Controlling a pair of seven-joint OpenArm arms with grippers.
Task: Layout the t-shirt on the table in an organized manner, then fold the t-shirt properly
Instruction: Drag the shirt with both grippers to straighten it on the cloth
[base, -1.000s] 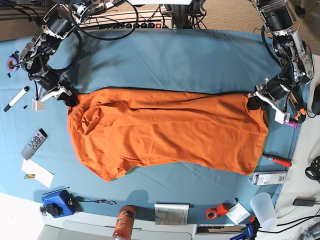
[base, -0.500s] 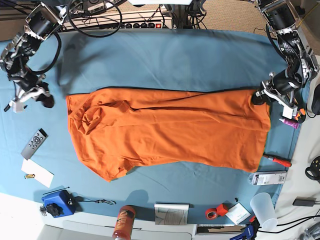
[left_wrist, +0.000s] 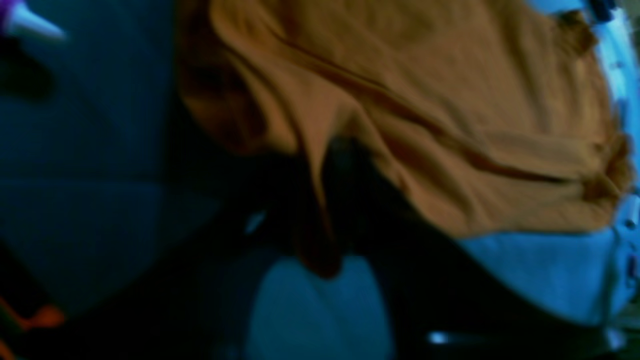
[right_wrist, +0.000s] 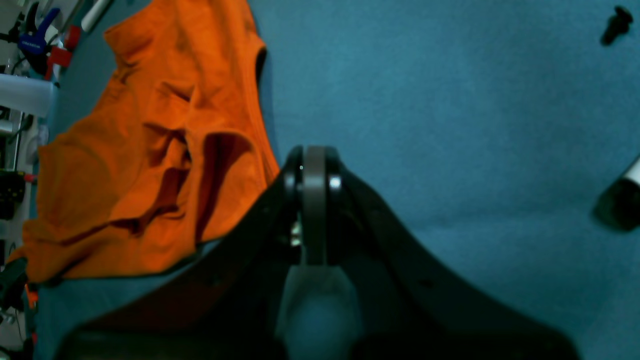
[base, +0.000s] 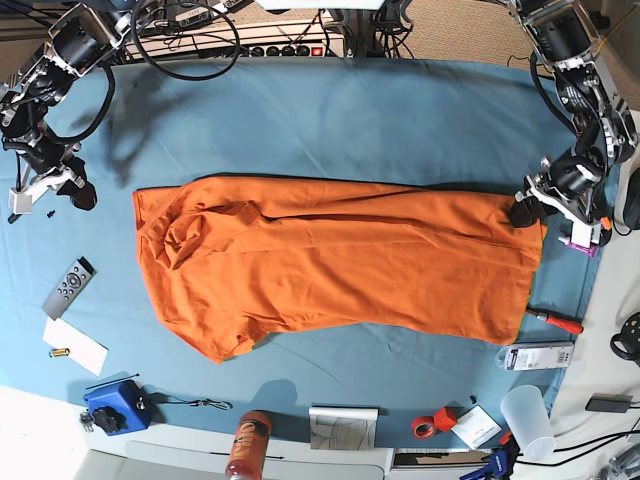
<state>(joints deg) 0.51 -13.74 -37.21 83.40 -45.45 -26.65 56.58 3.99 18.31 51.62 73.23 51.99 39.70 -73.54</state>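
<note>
Across the middle of the base view the t-shirt (base: 335, 265) lies spread lengthwise on the table (base: 330, 120), bunched folds at its left end, its right edge reaching the left gripper (base: 527, 214) at the frame's right. From overhead that claw sits right at the shirt's upper-right corner, but whether it pinches cloth or has let go I cannot tell. The left wrist view is blurred and dark: orange fabric (left_wrist: 425, 115) fills the upper half, a fold trails down toward the black gripper body, blue table (left_wrist: 540, 275) shows below, and the jaws themselves do not resolve. Over at the upper left of the base view the right gripper (base: 60, 188) stands well apart from the shirt, above bare blue cloth. Its wrist camera settles what the overhead cannot: right gripper (right_wrist: 314, 165) clenched, jaws pressed together, nothing between them, with the shirt (right_wrist: 145, 150) off to the frame's left and table (right_wrist: 450, 100) beyond. Along the bottom edge of the base view a clear plastic cup (base: 527, 418) stands; whether anything is in it, I cannot see.
</note>
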